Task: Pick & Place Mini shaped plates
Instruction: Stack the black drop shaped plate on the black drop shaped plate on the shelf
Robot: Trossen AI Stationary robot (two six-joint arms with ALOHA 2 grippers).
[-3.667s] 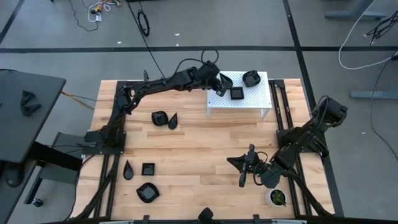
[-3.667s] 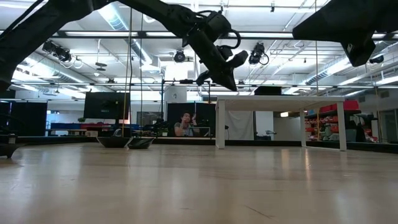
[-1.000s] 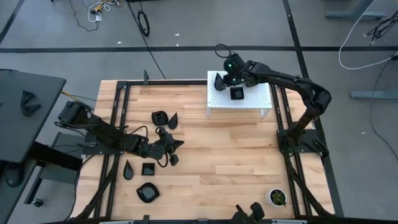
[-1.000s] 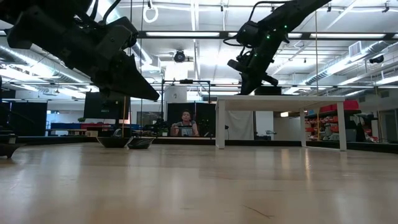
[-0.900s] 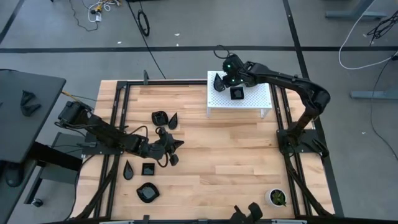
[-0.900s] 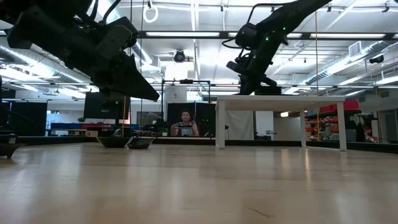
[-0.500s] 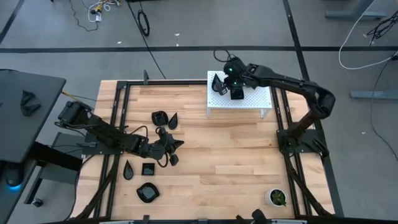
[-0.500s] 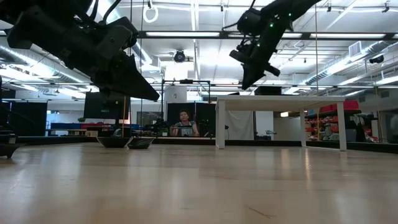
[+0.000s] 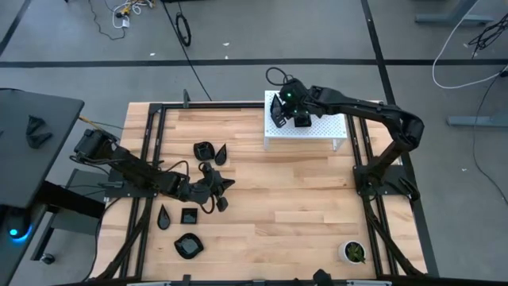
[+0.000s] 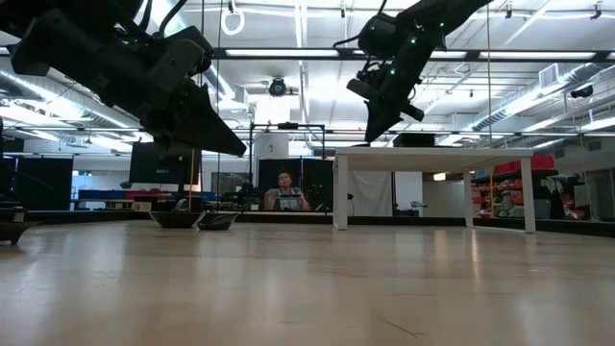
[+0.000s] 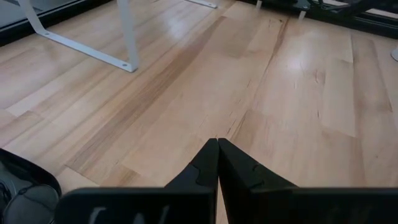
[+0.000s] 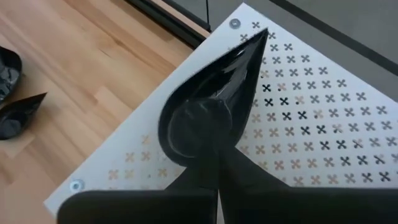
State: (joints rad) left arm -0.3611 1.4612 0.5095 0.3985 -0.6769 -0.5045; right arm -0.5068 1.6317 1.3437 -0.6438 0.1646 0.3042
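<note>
- The right gripper [image 12: 219, 152] is shut and empty, its fingertips at the rounded end of a teardrop plate [image 12: 214, 102] that lies on the white perforated stand [image 12: 311, 118], near that stand's left edge.
- The right wrist view shows the plate's point aimed toward a stand corner; the high view shows only a dark shape under the right gripper [image 9: 278, 111], with a square plate [image 9: 302, 120] on the stand just beside it.
- The left gripper [image 11: 217, 152] has its fingers pressed together with nothing between them, low over bare bench wood.
- In the high view the left gripper [image 9: 225, 184] sits left of the bench centre.
- Loose plates [image 9: 209, 151] lie behind it; three more [image 9: 181, 226] lie near the front left corner.
- The low view alone shows a person [image 10: 286, 192] seated beyond the bench.
- A potted plant [image 9: 352, 252] stands at the front right corner.
</note>
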